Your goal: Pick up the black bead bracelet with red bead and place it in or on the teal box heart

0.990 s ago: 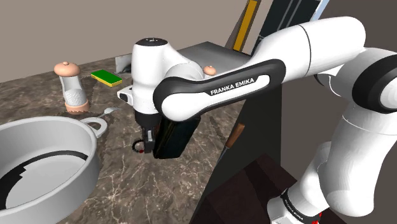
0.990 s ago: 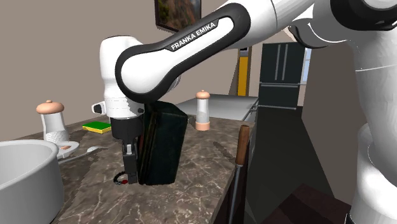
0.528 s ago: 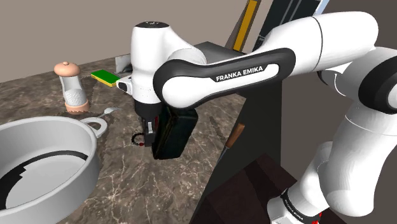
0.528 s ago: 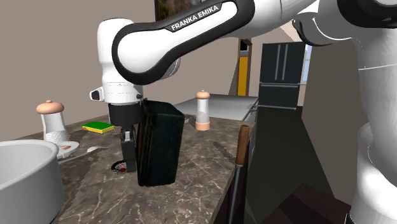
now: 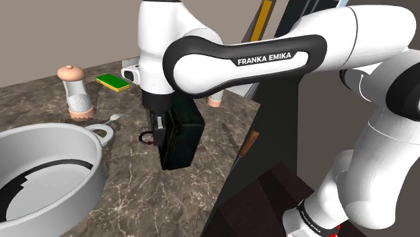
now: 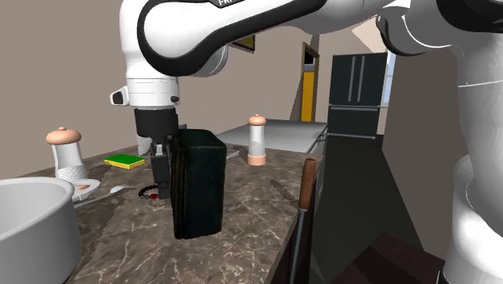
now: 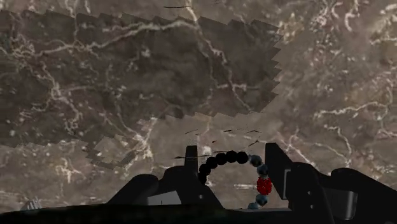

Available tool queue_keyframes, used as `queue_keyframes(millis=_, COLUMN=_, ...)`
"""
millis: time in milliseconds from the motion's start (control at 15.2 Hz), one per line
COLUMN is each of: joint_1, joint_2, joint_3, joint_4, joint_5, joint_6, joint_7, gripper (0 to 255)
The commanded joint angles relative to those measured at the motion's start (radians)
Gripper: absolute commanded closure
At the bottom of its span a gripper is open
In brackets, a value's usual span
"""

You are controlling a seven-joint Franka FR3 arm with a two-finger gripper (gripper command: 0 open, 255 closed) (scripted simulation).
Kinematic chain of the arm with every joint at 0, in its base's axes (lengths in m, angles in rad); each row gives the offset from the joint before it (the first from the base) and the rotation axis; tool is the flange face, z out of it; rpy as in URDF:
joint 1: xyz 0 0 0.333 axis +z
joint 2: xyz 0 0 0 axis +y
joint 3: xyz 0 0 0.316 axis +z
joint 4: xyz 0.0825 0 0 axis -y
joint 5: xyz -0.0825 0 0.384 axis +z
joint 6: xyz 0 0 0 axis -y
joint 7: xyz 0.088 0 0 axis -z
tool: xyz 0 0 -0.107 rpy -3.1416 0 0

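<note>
My claw (image 7: 231,154) is clamped on the bracelet (image 7: 213,161), raised clear of the bench (image 5: 134,195); the dark box (image 5: 182,138) stands upright just beside it, so I judge the lift is for clearing its top.

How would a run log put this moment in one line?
gripper: shut on bracelet | box: upright beside gripper | placing: not yet done

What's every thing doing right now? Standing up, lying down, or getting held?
Gripper, shut on the bracelet.
Bracelet, held in the gripper.
Dark box, standing upright.
Sponge, lying flat.
Grinder beside the pot, upright.
Grinder past the box, upright.
Pot, upright.
</note>
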Motion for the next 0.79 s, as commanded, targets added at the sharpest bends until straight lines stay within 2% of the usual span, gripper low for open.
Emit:
queue_keyframes(millis=0, joint_1=0.0, joint_2=-0.005, joint_3=0.001, joint_4=0.022, joint_5=0.003, joint_6=-0.028, joint_7=-0.002, gripper=255)
queue_keyframes(millis=726, joint_1=0.004, joint_2=-0.012, joint_3=0.004, joint_4=0.163, joint_5=0.007, joint_6=-0.173, joint_7=-0.007, gripper=255)
